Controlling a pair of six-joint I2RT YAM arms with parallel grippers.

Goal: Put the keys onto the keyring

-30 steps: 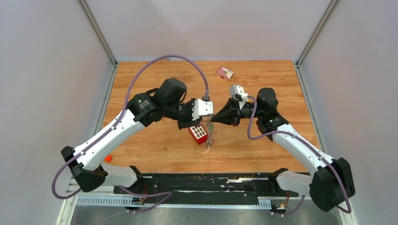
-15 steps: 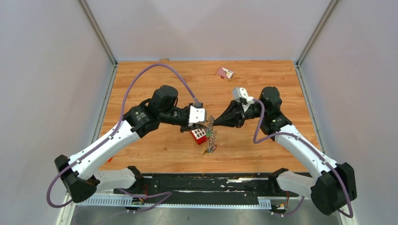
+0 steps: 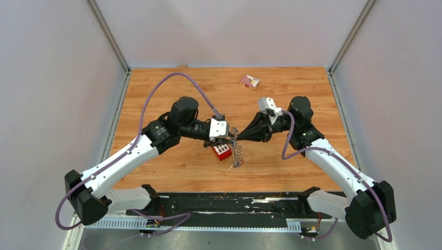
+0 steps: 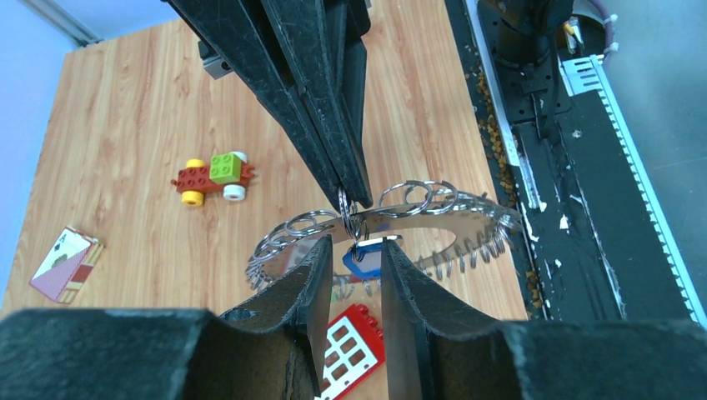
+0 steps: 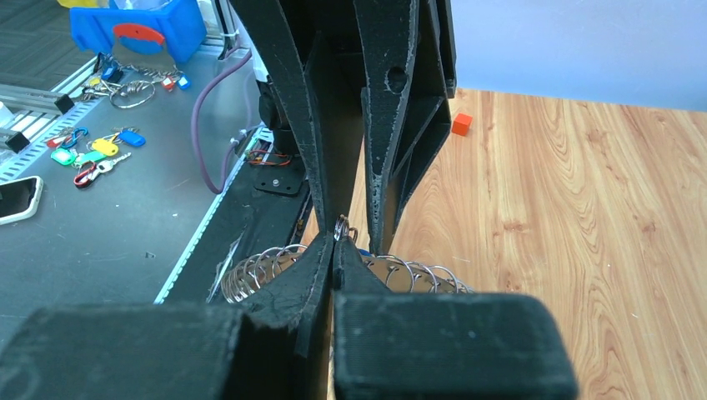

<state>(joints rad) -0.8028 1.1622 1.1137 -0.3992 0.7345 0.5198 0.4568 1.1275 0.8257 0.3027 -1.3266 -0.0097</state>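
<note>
The keyring point(image 4: 433, 223), likely light and stiff, hangs above the worktop point(image 4: 125, 125) from the right pincer point(image 4: 354, 196), pinched together on one thin rim loop, while the left pincer point(image 4: 357, 254) straddles a blue-tagged key point(image 4: 367, 261), jaws apart, grip uncertain; the tag seems the surest hold.

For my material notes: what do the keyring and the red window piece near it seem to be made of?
Keyring: apparently bare metal, silvery and shiny, glinting along its looped rim. Red window piece: probably moulded plastic, glossy, uniform red with white bars.
</note>
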